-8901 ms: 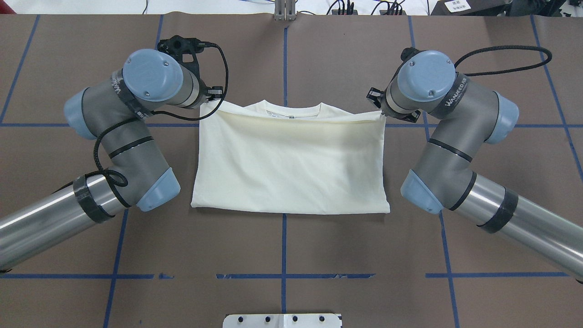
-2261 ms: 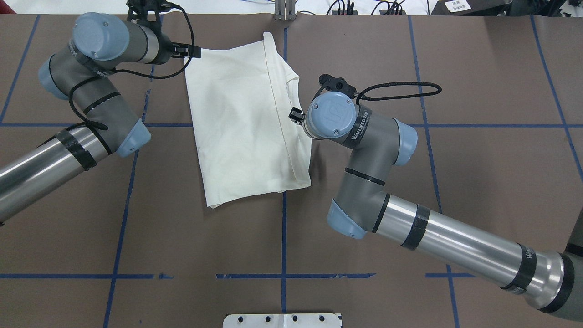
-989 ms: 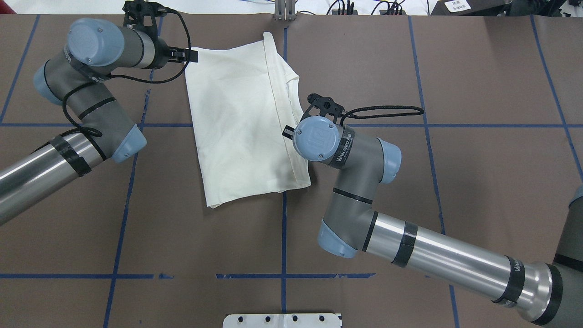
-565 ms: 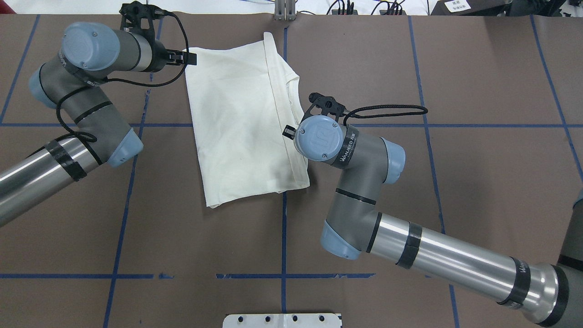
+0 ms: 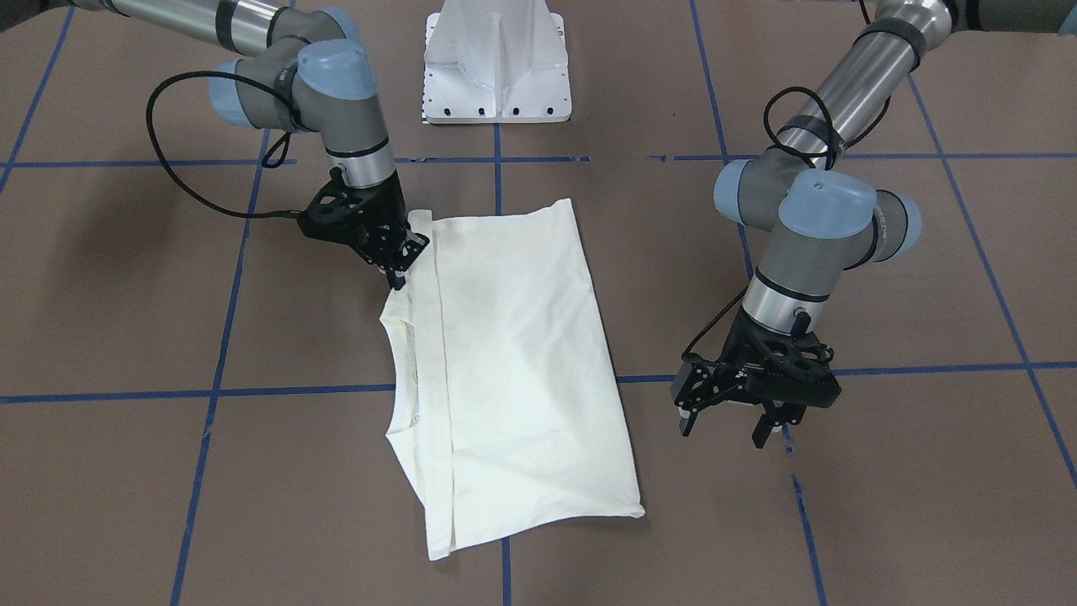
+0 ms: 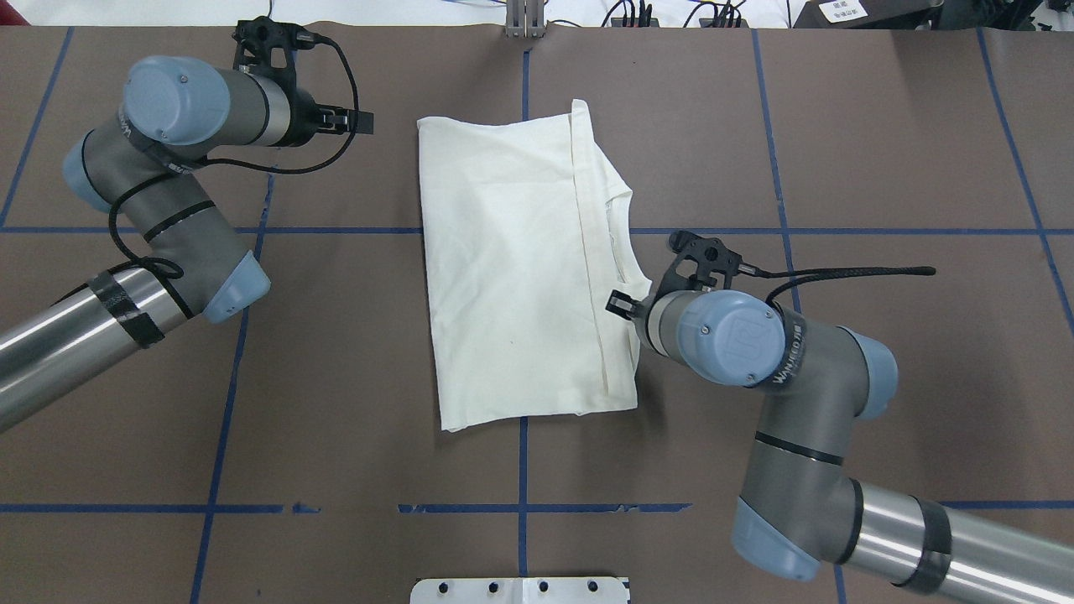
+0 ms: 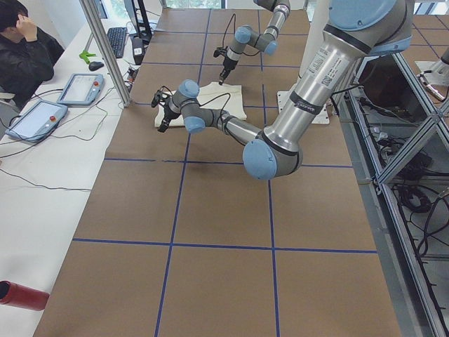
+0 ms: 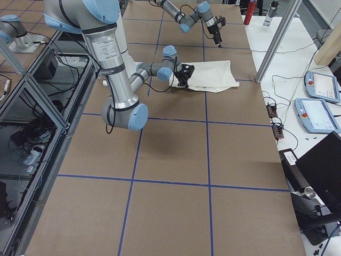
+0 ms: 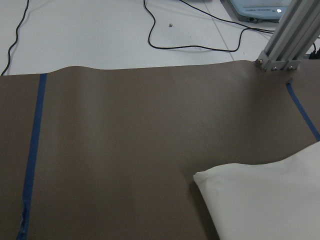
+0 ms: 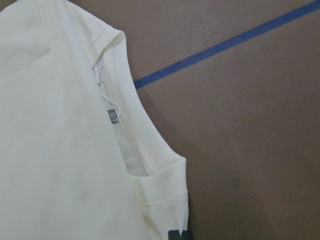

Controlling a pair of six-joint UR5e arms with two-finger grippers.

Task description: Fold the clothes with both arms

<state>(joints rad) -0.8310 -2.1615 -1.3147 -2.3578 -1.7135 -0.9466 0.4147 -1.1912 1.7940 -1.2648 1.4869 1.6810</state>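
The cream-white shirt lies folded on the brown table, plain side up, collar toward the right arm; the print is hidden. It also shows in the front view. My right gripper is shut on the shirt's shoulder edge beside the collar, seen too in the front view. My left gripper is open and empty, low over bare table a short way from the shirt's far corner; in the overhead view it is left of the shirt.
The white pedestal base stands at the robot's edge. An aluminium post and cables sit at the far edge. Blue tape lines cross the table. An operator sits at a side desk with tablets.
The shirt has slid to the right and straightened, pulled by my right gripper, which moved right and nearer the robot. My left gripper has let go of the far corner and stands open.
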